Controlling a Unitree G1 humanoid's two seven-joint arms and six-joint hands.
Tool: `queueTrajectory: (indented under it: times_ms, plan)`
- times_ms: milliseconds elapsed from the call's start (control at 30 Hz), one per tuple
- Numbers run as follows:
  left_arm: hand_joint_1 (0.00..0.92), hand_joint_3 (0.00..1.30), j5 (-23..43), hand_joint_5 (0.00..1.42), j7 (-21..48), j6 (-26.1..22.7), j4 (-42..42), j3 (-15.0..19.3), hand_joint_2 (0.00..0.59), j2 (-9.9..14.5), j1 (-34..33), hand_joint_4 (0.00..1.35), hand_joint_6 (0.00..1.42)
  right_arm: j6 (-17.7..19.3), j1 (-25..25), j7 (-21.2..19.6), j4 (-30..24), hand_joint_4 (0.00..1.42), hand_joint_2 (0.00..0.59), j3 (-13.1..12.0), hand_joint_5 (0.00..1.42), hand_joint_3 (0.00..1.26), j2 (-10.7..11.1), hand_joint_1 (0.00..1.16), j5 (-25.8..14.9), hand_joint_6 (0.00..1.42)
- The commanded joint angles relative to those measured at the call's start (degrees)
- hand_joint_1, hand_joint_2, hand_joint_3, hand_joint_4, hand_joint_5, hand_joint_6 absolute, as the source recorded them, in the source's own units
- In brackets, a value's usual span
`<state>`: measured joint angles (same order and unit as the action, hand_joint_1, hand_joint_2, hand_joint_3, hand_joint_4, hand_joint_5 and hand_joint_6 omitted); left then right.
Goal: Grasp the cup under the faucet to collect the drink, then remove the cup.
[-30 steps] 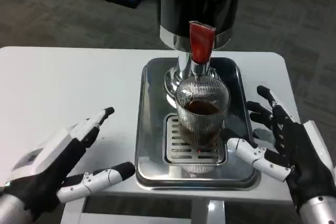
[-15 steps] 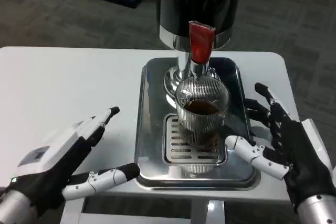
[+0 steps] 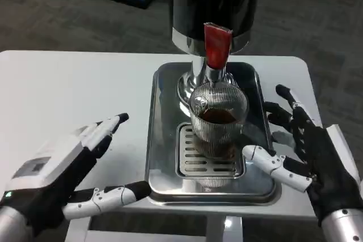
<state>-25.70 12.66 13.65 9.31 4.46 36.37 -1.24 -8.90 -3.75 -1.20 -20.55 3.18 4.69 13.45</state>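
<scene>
A ribbed glass cup (image 3: 218, 118), part-filled with dark drink, stands on the tray (image 3: 164, 140) grate under the red faucet (image 3: 217, 45). The left hand (image 3: 59, 171) and right hand (image 3: 309, 154) flank it, fingers spread, holding nothing. Likely fragile and spill-prone, it is best gripped mid-wall.

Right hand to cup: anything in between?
Nothing visible. The right hand is open beside the cup on the drip tray, with bare tray between them. The red faucet lever sits above the cup.
</scene>
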Motion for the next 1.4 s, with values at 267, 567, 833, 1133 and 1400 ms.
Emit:
queueTrajectory:
  times_ms: [267, 567, 833, 1133, 1400]
  plan:
    - [0.0, 0.0, -0.3, 0.0, 0.9, -0.7, 0.8, 0.5, 0.053, 2.0, 1.3, 0.0, 0.0, 6.3, -0.7, -2.2, 3.2, 0.18, 0.165, 0.1, 0.18, 0.07, -1.0, 0.77, -0.5, 0.24]
    - [0.0, 0.0, -0.4, 0.0, 1.1, -1.0, 0.4, 0.5, 0.057, 2.5, 1.2, 0.0, 0.0, 9.7, -4.0, -3.3, 9.8, 0.18, 0.159, 0.3, 0.19, 0.07, -3.4, 0.8, -1.7, 0.28]
    - [0.0, 0.0, -0.5, 0.0, 1.3, -1.3, 0.0, 0.5, 0.058, 3.1, 0.9, 0.0, 0.0, 12.7, -7.7, -4.2, 16.0, 0.17, 0.159, -0.9, 0.18, 0.07, -3.6, 0.81, -2.2, 0.28]
    - [0.0, 0.0, -1.0, 0.0, 1.2, -1.6, -0.6, 0.0, 0.058, 3.1, 0.2, 0.0, 0.0, 15.8, -10.6, -5.7, 21.4, 0.16, 0.143, -2.1, 0.18, 0.07, -4.8, 0.82, -3.5, 0.26]
    - [0.0, 0.0, -1.2, 0.0, 1.4, -1.8, -1.0, -0.1, 0.058, 3.3, 0.2, 0.0, 0.0, 18.5, -11.0, -5.4, 24.4, 0.15, 0.137, -1.1, 0.17, 0.05, -5.7, 0.77, -4.3, 0.25]
